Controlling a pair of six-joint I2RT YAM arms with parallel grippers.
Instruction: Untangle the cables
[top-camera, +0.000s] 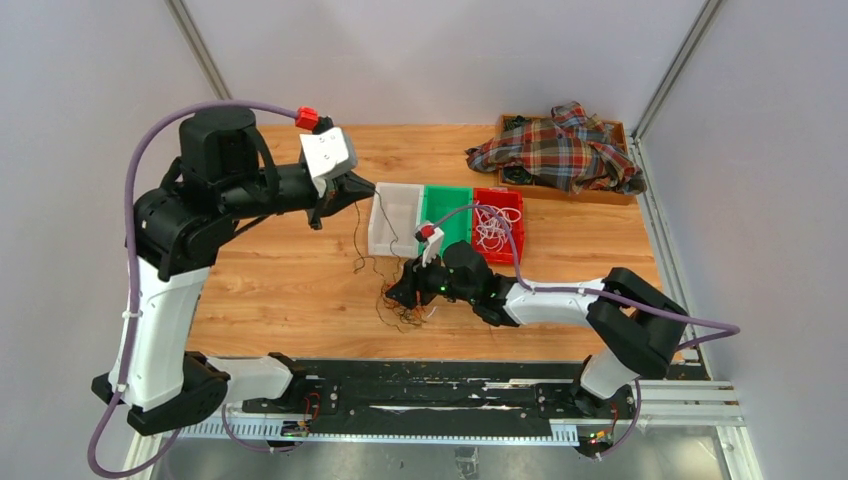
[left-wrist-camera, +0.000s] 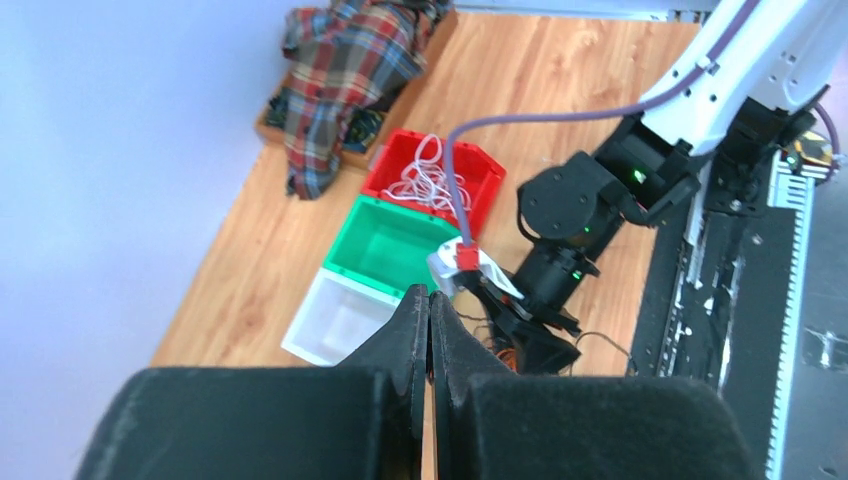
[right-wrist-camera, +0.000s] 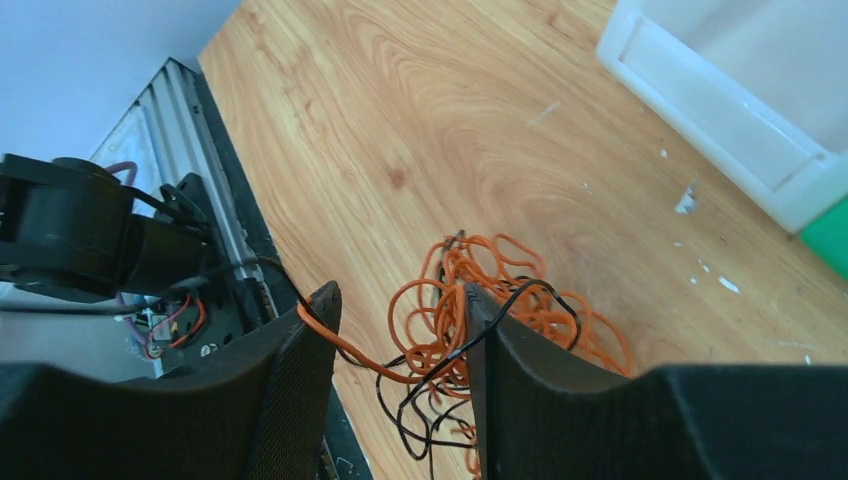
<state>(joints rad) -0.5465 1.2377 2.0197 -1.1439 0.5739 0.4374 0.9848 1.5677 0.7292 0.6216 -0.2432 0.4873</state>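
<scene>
Nearest the wrist lens, the right gripper (right-wrist-camera: 400, 292) hangs low over the table (top-camera: 280, 290). Its jaws stand apart and straddle the tangle (right-wrist-camera: 455, 265); an orange strand (right-wrist-camera: 330, 330) lies across one finger and a black strand (right-wrist-camera: 490, 325) across the other, and neither is pinched. The left gripper (left-wrist-camera: 428, 300) hangs high above the table's left half with its jaws pressed together. In the top view a thin dark strand (top-camera: 357, 240) runs from just beneath it down toward the tangle, but whether it is pinched cannot be told.

Three bins stand in a row mid-table: white bin (top-camera: 385, 235), green bin (top-camera: 445, 200) and red bin (top-camera: 500, 195), the last holding a heap of white cables (top-camera: 490, 235). The tangle, a knot of orange and black loops, lies on bare wood just in front of the bins.

Handling, as judged: the wires look feather-light, limp and springy, so a pulled loop is likely to drag its neighbours, and they look thin enough to slip from the pads. The best hold appears to be a single free end or outer loop, pinched at the fingertips.
</scene>
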